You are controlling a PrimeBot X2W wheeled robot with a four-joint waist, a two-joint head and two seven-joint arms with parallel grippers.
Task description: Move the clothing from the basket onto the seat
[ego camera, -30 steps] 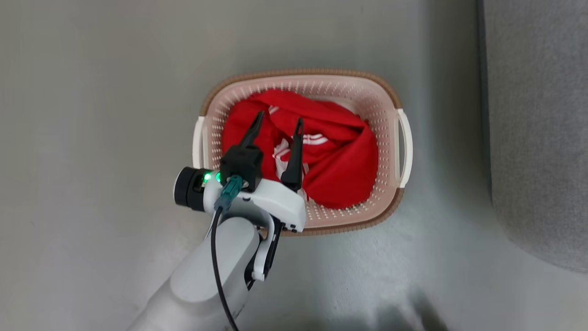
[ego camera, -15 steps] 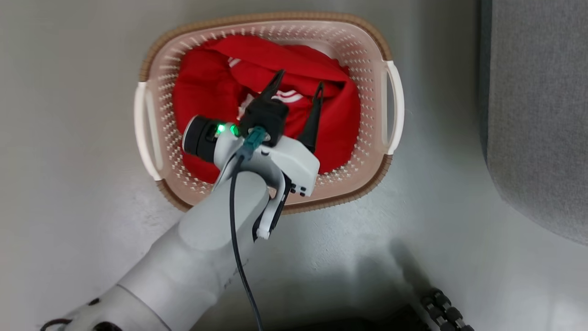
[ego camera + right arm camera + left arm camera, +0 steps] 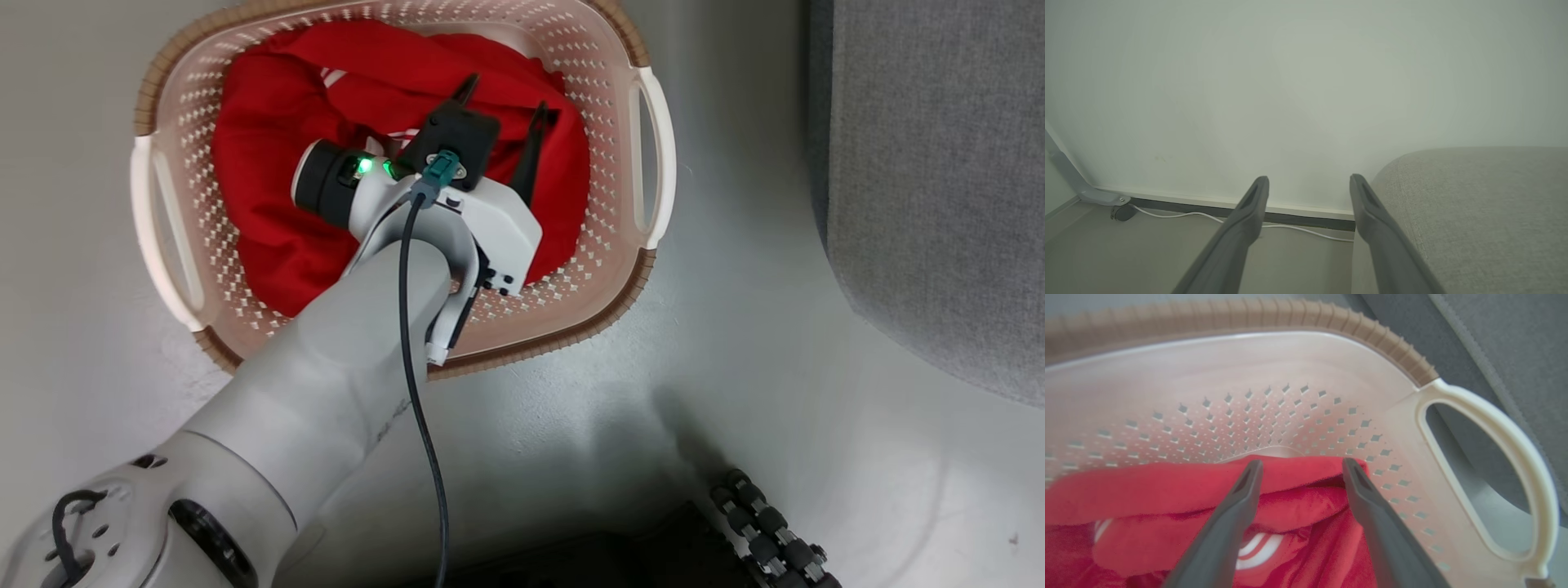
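Across the head view, pale grey floor spreads under everything. Along the three o'clock edge runs the seat, grey woven upholstery with a rounded corner, well apart from the basket. The basket stands on the floor toward eleven o'clock, and one of its white handles faces the seat. Its twelve o'clock side is cut off by the frame.

The clothing lies bunched inside the basket, bright red, with white stripes near the middle.

A pale forearm rises from seven o'clock across the basket's near rim. It carries the left tool down inside the basket, fingers pointing toward one o'clock over the red cloth.

From the left wrist, the left tool is released, with both tips at a top fold of the clothing near the basket's perforated wall. Whether the tips touch the cloth I cannot tell; nothing is gripped.

From the right wrist, the right tool is released and empty, facing a pale wall. The seat lies at four o'clock, and a thin white cable runs along the skirting.
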